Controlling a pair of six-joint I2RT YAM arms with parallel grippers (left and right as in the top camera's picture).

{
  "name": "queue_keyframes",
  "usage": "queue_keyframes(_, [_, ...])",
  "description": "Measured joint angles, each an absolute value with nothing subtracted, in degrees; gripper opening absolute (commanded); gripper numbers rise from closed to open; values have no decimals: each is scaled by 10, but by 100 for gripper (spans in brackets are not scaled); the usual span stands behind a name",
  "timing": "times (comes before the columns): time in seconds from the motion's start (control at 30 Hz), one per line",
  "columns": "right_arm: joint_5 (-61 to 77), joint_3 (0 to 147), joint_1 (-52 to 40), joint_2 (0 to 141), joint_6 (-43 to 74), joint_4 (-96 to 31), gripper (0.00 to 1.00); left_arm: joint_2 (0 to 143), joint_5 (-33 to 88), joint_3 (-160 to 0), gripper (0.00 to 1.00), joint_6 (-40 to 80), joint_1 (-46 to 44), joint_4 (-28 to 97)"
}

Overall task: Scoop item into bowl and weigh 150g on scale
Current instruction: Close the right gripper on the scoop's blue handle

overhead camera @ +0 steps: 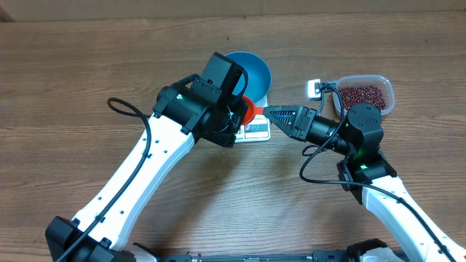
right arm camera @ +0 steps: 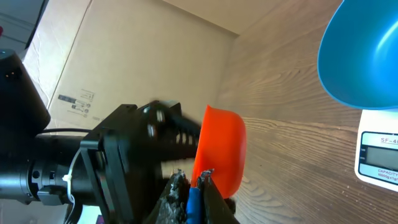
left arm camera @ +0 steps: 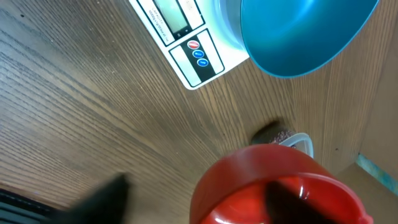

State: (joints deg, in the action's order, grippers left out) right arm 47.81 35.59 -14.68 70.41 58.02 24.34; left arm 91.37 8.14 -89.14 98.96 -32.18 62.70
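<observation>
Overhead view: finds bowl [overhead camera: 251, 71] seated on scale [overhead camera: 256, 131] toward 12 o'clock on the desk [overhead camera: 73, 73], the scale's display strip poking out at 6 o'clock of the bowl. Finds beans [overhead camera: 362, 96] heaped in a clear tub [overhead camera: 391, 98] at 3 o'clock of the bowl, apart from it. Spots a small white block [overhead camera: 314, 89] with a cable between bowl and tub. Places a red scoop [overhead camera: 251, 109] over the scale's front edge, at 6 o'clock of the bowl, between both arms.

Shows right gripper [overhead camera: 268, 113] reaching in from 3 o'clock, clenched on the scoop. Confirms this from right wrist: fingertips [right arm camera: 176, 193] pinched together at the scoop's lower rim, a blue piece [right arm camera: 194, 202] nipped between them.

Shows left gripper [overhead camera: 239, 110] entering from 9 o'clock, touching or just beside the scoop; cannot tell which. Reads it from left wrist as released: one blurred dark finger [left arm camera: 99, 199] at lower left, clear of the red cup. Catches there also the bowl overhanging the scale at 1 o'clock, and the tub beyond the scoop. Notes a cardboard box [right arm camera: 137, 56] behind, in right wrist.
</observation>
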Motion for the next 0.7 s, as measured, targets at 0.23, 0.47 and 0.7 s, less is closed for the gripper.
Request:
queue_keyframes(0.23, [468,356,-147,704,558,199,4,914,81,-892,100,991,-322,627])
queue_keyframes(0.47, [430,357,-147,704,507,130,4,914,81,-891,99,990,-322,644])
queue_keyframes(0.7, [395,357,-147,704,472,93,4,914,79,-891,99,962,-322,659])
